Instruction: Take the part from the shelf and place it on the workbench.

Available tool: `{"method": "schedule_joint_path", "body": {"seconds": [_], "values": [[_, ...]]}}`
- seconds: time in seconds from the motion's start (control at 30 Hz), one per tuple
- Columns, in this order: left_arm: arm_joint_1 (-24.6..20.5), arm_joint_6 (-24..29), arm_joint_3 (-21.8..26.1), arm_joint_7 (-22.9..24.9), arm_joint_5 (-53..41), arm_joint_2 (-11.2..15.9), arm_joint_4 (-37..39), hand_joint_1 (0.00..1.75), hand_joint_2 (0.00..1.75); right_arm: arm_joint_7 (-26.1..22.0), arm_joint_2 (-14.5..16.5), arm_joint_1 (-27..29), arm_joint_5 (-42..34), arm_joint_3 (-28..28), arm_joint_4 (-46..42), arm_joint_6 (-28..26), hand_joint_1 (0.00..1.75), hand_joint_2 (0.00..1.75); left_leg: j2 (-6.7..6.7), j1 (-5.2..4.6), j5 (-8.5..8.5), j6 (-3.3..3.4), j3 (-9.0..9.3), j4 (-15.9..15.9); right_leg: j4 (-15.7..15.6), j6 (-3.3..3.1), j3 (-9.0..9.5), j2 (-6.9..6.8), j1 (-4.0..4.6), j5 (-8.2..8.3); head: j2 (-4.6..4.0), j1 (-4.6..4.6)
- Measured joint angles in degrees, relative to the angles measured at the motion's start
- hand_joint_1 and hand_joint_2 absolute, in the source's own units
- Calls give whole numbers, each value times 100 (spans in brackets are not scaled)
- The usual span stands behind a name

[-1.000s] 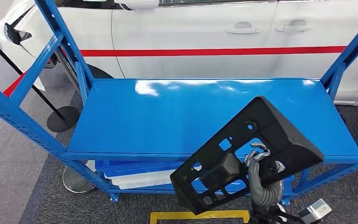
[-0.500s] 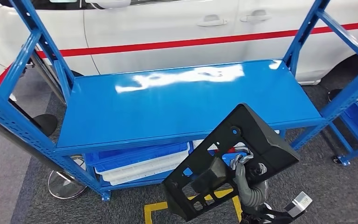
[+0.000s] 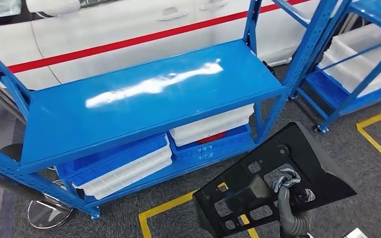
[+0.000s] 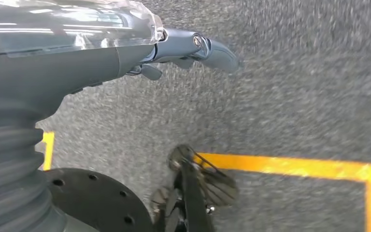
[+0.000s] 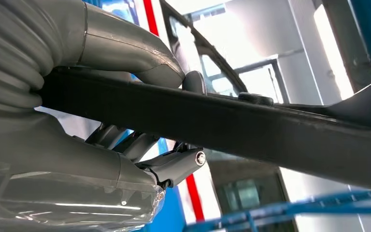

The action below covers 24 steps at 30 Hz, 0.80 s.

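The part is a black plastic panel with several cut-outs and a raised block. It hangs tilted in the air low in the head view, in front of the blue shelf, above the grey carpet. My right hand grips it from below, with its fingers hooked through a cut-out. In the right wrist view the part runs across as a dark bar, with the thumb on one side and the fingers on the other. My left hand hangs over the carpet, fingers stretched out, holding nothing.
The blue shelf's top board is bare; white bins and blue trays lie on its lower level. A white car with a red stripe stands behind it. A second blue rack with white bins is at the right. Yellow floor tape crosses the carpet.
The whole picture has shifted: the camera has turned right, so the shelf slides left and a second rack appears. The part stays in my right hand.
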Motion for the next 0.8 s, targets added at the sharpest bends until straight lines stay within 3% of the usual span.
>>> {"method": "schedule_joint_path", "body": {"seconds": [0.03, 0.07, 0.13, 0.17, 0.2, 0.27, 0.33, 0.37, 0.4, 0.43, 0.5, 0.53, 0.57, 0.6, 0.63, 0.67, 0.7, 0.77, 0.8], "values": [[1, -31, -26, 9, -36, 3, 0, 0, 175, 0, 0, 78, 11, -35, -53, -8, 175, 175, -25, -22, -69, 44, 14, 203, 3, -13, -89, 84, 31, 69, 1, 0], [0, -58, -53, 17, -77, 7, 0, 0, 175, 1, 1, 161, 24, -78, -107, -14, 175, 175, -38, -52, -13, 99, 116, 220, 8, -21, -174, 168, 60, 136, 1, 1], [-8, -109, -101, 25, -130, 21, -1, 0, 175, 1, 18, 317, 55, -176, -249, -19, 175, 175, -141, -143, 306, 243, 605, -341, 14, -24, -311, 334, 98, 265, 1, 1], [-14, -127, -123, 25, -153, 42, -2, 0, 175, 0, 36, 376, 68, -224, -324, -21, 175, 175, -288, -187, 390, 340, 904, -779, 17, -17, -364, 403, 106, 328, 1, 2], [-19, -146, -149, 22, -176, 56, -2, 0, 175, 0, 55, 421, 86, -268, -401, -26, 175, 175, -422, -216, 429, 396, 1152, -1164, 12, -5, -398, 470, 100, 390, 1, 2], [-26, -179, -201, 9, -231, 79, 0, 0, 175, -2, 97, 492, 120, -349, -535, -41, 175, 175, -577, -255, 407, 438, 1358, -1567, -17, 43, -430, 585, 63, 519, 1, 2], [-28, -215, -243, -6, -280, 73, 7, 0, 175, -6, 139, 599, 150, -454, -675, -58, 175, 175, -463, -264, 510, 407, 1334, -1639, -39, 100, -449, 696, 35, 621, 0, 3], [-31, -227, -266, -12, -301, 71, 11, 0, 175, -9, 160, 664, 161, -525, -751, -67, 175, 175, -386, -255, 575, 412, 1308, -1673, 14, 117, -489, 652, 43, 558, 1, 5], [-26, -237, -291, -15, -321, 70, 15, 0, 175, -11, 180, 714, 180, -593, -821, -84, 175, 175, -294, -235, 652, 428, 1265, -1707, 164, 135, -558, 547, 54, 370, 0, 9], [-19, -249, -317, -18, -344, 68, 20, 0, 175, -13, 193, 743, 213, -655, -892, -109, 175, 175, -192, -215, 726, 440, 1205, -1733, 424, 154, -650, 399, 52, 82, 0, 12], [-6, -280, -361, -20, -399, 73, 20, 0, 175, -12, 211, 750, 313, -727, -1001, -200, 175, 175, 6, -211, 838, 438, 1055, -1734, 1133, 225, -833, 152, 9, -499, -1, 16], [-4, -301, -378, -20, -437, 74, 20, 0, 175, -11, 215, 744, 378, -762, -1058, -279, 175, 175, 111, -202, 889, 414, 972, -1723, 1446, 275, -868, 95, -42, -592, 0, 16], [-6, -322, -398, -19, -482, 74, 20, 0, 175, -11, 219, 731, 441, -804, -1117, -380, 175, 175, 214, -187, 936, 386, 884, -1704, 1631, 331, -837, 54, -101, -537, -1, 16], [-11, -339, -425, -20, -517, 76, 20, 0, 175, -11, 220, 703, 497, -857, -1176, -499, 175, 175, 312, -166, 978, 349, 791, -1670, 1644, 395, -719, 12, -168, -382, -1, 16], [-19, -352, -456, -22, -541, 78, 20, 0, 175, -10, 218, 655, 546, -915, -1233, -627, 175, 175, 399, -140, 1011, 310, 696, -1617, 1472, 464, -505, -53, -237, -216, 0, 16], [-30, -360, -486, -25, -558, 90, 18, 0, 175, -10, 208, 586, 590, -975, -1287, -757, 175, 175, 471, -131, 1028, 263, 604, -1541, 1145, 540, -211, -176, -296, -153, 0, 16], [-38, -367, -509, -27, -563, 99, 17, 0, 175, -8, 193, 488, 635, -1032, -1335, -897, 175, 175, 534, -116, 1034, 215, 510, -1448, 774, 588, 80, -294, -311, -196, 1, 16], [-60, -380, -529, -25, -586, 119, 15, 0, 175, -6, 99, 209, 737, -1144, -1390, -1234, 175, 175, 649, -113, 1053, 120, 377, -1284, 255, 528, 396, -418, -279, -425, 1, 12], [-68, -388, -532, -18, -601, 117, 15, 0, 175, 2, 9, 33, 788, -1205, -1388, -1426, 175, 175, 710, -92, 1080, 80, 334, -1239, 177, 442, 393, -375, -239, -474, 1, 10]]}}
